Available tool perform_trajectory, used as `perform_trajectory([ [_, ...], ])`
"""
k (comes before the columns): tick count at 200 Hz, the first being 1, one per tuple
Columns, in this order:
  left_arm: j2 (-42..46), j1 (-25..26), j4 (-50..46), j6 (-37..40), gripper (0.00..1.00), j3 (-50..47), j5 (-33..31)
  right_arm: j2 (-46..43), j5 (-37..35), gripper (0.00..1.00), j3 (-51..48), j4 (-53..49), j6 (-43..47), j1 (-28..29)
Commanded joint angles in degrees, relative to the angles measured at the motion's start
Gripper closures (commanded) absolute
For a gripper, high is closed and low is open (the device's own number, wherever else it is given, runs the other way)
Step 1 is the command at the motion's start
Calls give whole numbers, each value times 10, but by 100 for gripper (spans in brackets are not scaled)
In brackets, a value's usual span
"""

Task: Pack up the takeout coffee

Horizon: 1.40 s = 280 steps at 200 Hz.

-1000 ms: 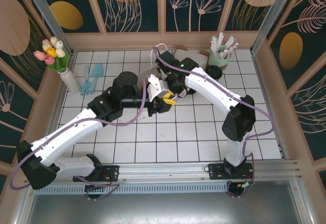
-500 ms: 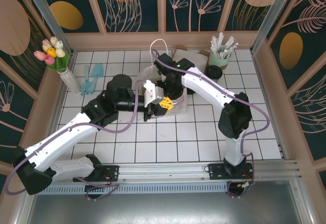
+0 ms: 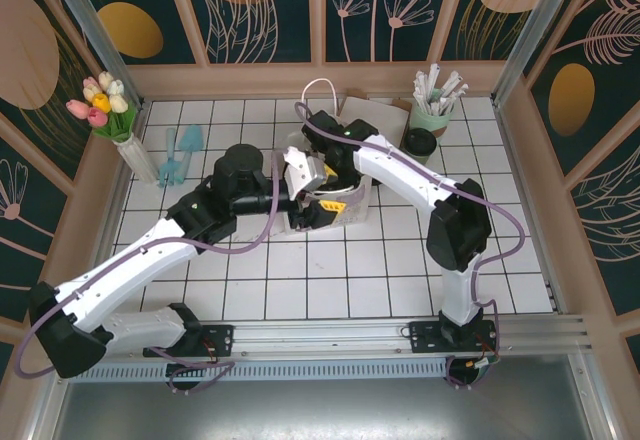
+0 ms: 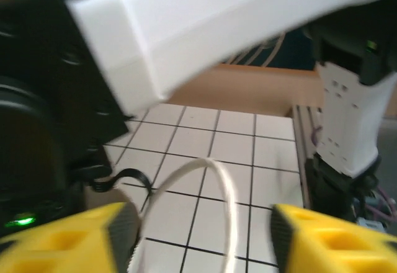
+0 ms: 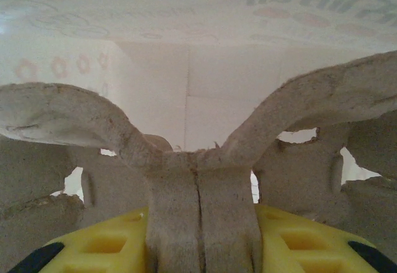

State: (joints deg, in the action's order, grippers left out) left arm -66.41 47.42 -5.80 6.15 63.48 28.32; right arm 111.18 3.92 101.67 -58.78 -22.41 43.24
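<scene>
**Top view.** The white paper bag (image 3: 352, 208) stands at the centre of the frame. The left gripper (image 3: 314, 206) is over the front of the bag. The right arm (image 3: 400, 172) reaches into the bag from the upper right. The coffee cup (image 3: 420, 143), dark green with a black lid, stands on the tiled table (image 3: 300, 280) in the upper right of the frame. It is just below the mint-green cup of straws (image 3: 432, 112) and apart from the bag.

**Left wrist view.** The left gripper (image 4: 200, 232) is open, with its 2 yellow fingers wide apart at the lower corners. A white cord loop (image 4: 205, 161), probably a bag handle, rises between them. Neither finger touches it.

**Right wrist view.** The right gripper (image 5: 198, 226) is clamped on the centre rib of a grey cardboard cup tray (image 5: 68, 115). White bag walls surround the tray.

**Progress.** The tray is inside the bag. Whether it rests on the bottom cannot be told. The coffee is not yet packed. Judged remaining: release the tray, fetch the cup and set it in the bag.
</scene>
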Motion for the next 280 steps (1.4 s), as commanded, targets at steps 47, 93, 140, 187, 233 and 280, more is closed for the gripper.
perform_trajectory([
  [47, 82, -93, 40, -213, 1, -45, -356, -19, -7, 61, -37, 37, 20, 0],
  [93, 44, -112, -85, -374, 1, -17, -394, -17, -9, 61, -52, 57, 19, 0],
  [140, 13, -112, -114, -443, 4, -15, -352, -18, -16, 61, -63, 69, 18, 1],
  [187, -54, -112, -176, -426, 16, 33, -364, -17, -22, 61, -60, 69, 14, 4],
  [233, -75, -111, -183, -404, 38, 58, -368, -18, -38, 61, -64, 78, 9, 7],
  [280, -77, -112, -190, -398, 54, 56, -368, -12, -44, 61, -69, 87, 12, 11],
])
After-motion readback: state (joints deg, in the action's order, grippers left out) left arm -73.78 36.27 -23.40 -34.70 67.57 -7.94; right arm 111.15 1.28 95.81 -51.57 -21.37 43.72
